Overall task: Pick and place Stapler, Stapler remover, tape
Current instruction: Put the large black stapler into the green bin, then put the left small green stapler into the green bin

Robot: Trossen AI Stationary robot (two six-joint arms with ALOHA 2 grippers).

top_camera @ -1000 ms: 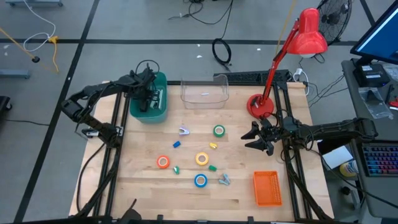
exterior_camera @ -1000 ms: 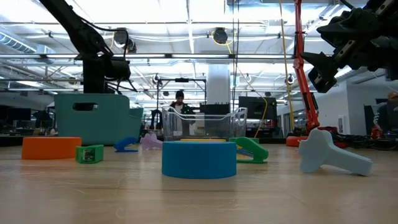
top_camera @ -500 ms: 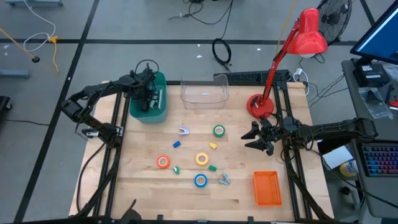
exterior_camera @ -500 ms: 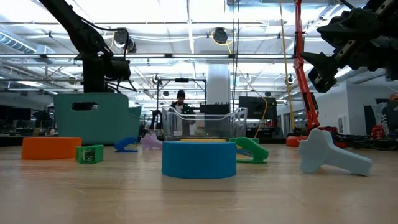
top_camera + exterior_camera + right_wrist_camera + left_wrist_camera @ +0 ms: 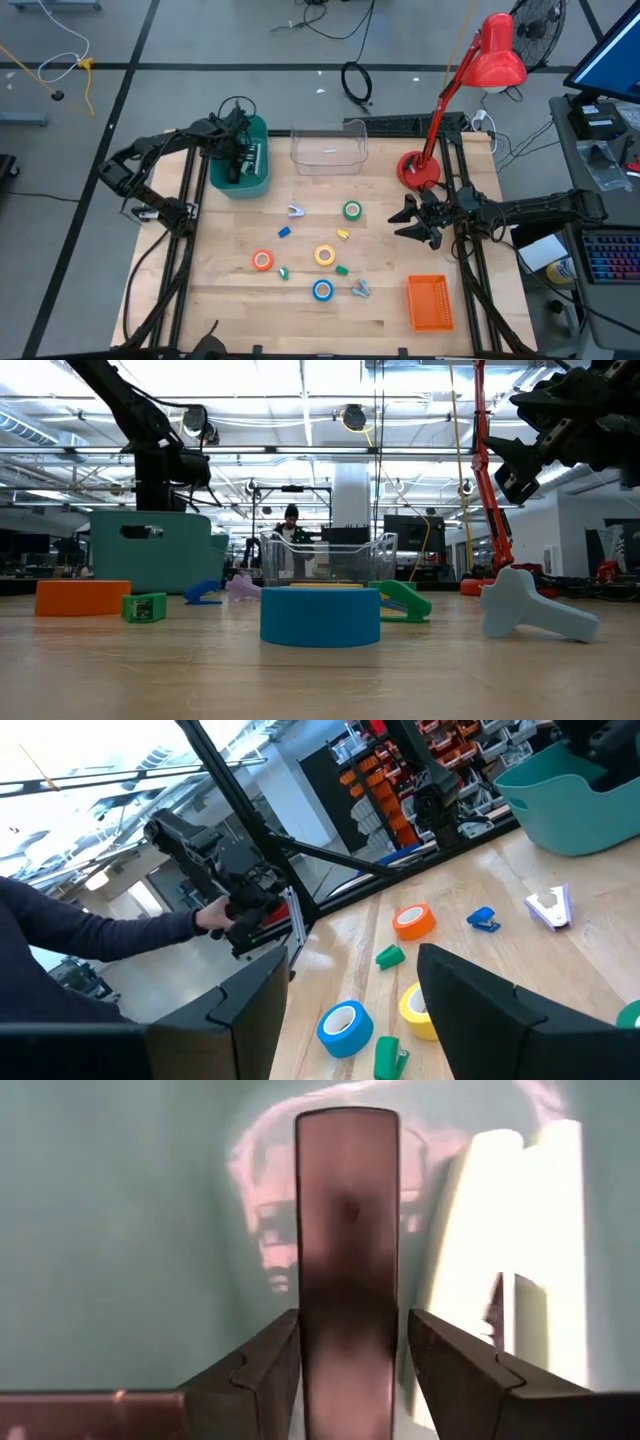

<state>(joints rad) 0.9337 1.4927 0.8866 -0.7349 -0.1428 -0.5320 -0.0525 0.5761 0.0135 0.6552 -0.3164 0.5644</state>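
Inside the teal bin (image 5: 256, 184) at the far left, the left gripper (image 5: 350, 1338) flanks a dark bar (image 5: 347, 1230), probably the stapler, stiff and rather heavy, best held across its middle, though a real grip cannot be told, while the right gripper (image 5: 405, 222) hangs open at the right.

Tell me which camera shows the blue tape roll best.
The low view: the blue tape roll sits front and centre, filling the middle, though only side-on. The high view shows its ring shape small, near the table's front. The right wrist view shows it at an angle. The left wrist view misses it.
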